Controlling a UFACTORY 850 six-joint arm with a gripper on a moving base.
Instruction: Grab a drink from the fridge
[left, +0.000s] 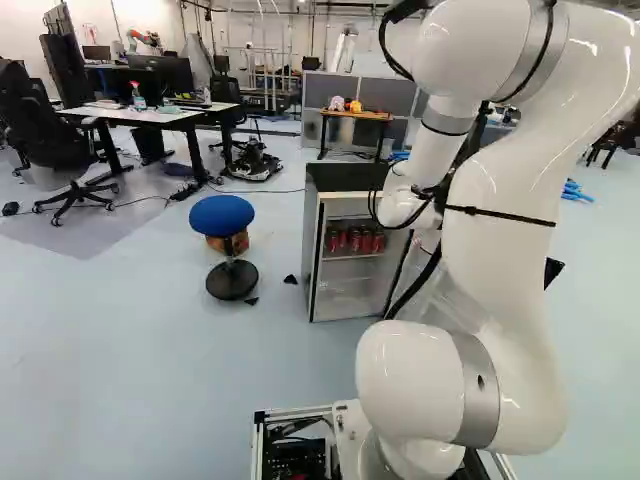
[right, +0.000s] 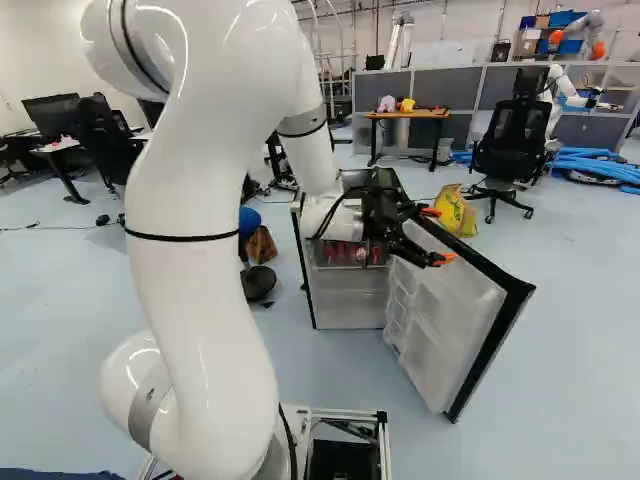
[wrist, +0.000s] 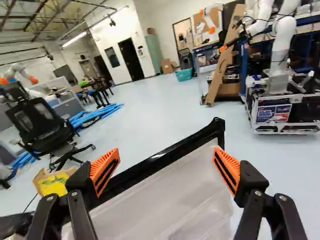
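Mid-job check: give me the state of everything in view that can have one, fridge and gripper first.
Fridge door: swung wide open.
Fridge: upright, interior exposed, drinks inside.
Red cans: upright, grouped on a shelf.
Gripper: open, nothing gripped; contact with the door, cannot tell.
Blue stool: upright, unoccupied.
Black office chair: upright, unoccupied.

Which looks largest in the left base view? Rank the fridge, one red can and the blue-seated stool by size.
Largest to smallest:
1. Fridge
2. Blue-seated stool
3. Red can
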